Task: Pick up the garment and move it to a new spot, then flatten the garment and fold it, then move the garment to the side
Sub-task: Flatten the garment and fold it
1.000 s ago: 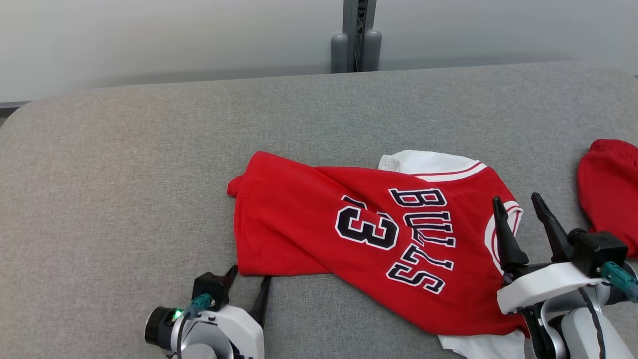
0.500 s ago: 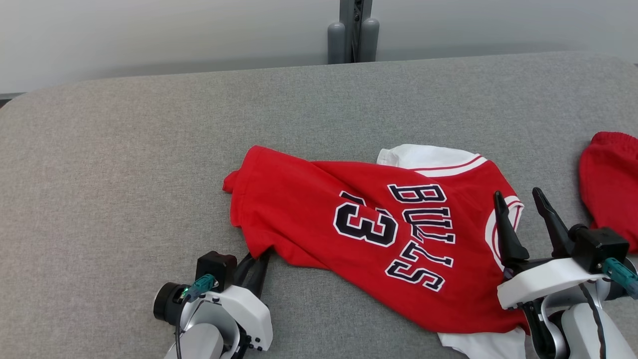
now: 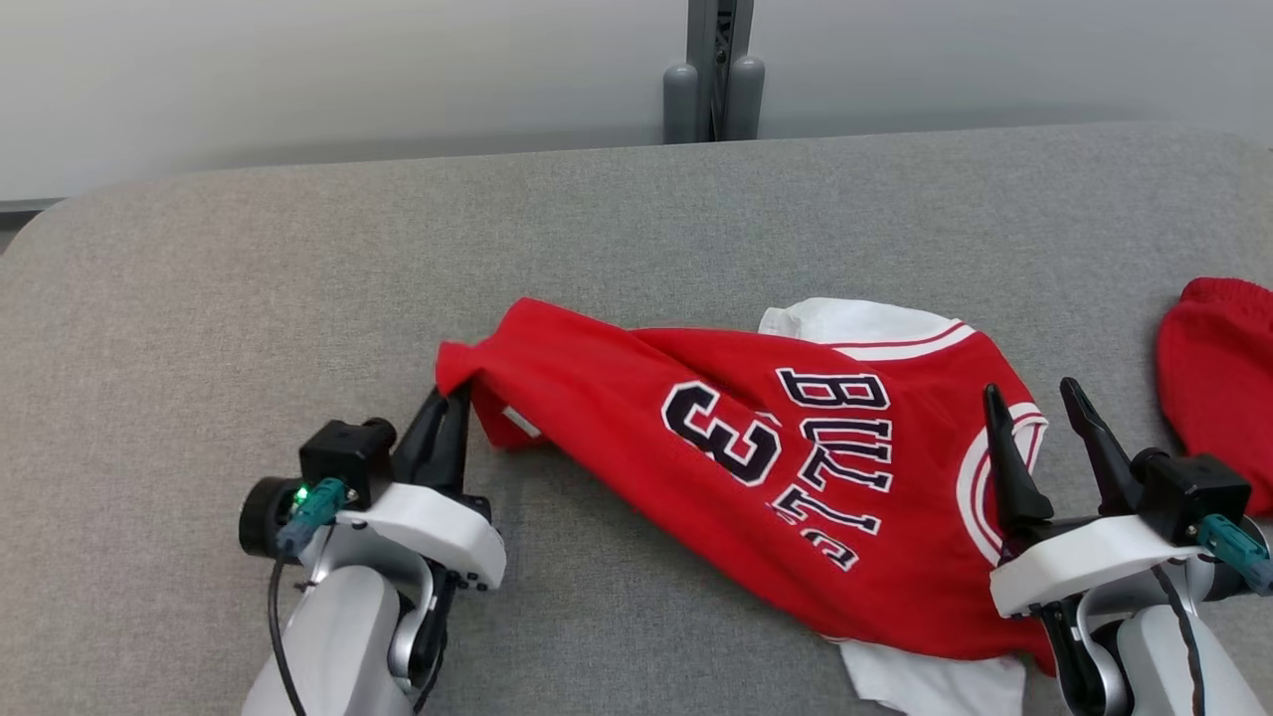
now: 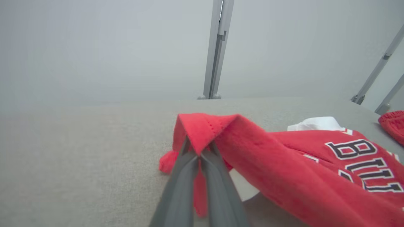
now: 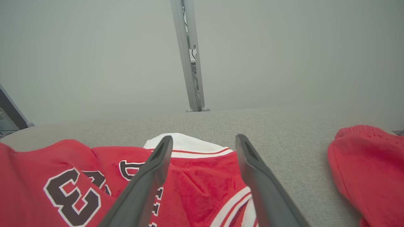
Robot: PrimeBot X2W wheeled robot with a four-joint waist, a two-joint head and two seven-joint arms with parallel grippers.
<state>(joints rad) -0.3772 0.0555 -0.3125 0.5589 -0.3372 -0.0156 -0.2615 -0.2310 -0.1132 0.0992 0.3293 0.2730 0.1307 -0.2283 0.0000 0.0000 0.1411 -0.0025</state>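
- The red jersey (image 3: 636, 398) is lying crumpled on the grey table (image 3: 249, 278). It is on the robot's side of the grey post (image 3: 713, 70), well apart from it.
- The left gripper (image 3: 450, 403) is pinching the jersey corner that is sitting to the left of the post. Its two fingers are squeezed together, with red cloth caught between them.
- That corner is standing up a little off the table, like a small tent over the fingertips.
- The right gripper (image 3: 1029, 390) is hanging over the jersey's other end, to the right of the post. Its fingers are spread wide and are gripping nothing. They are not touching the cloth.
- Another red cloth (image 3: 1218, 378) is lying further to the right of the post, apart from the jersey.
- I think the robot is flattening the jersey. Only one corner is being held.
- Next, the right gripper is going to need to go down and pinch the end with the white trim. It should not grab the other red cloth.
- Then both arms are going to need to lift together, so the thin corner is not slipping out.
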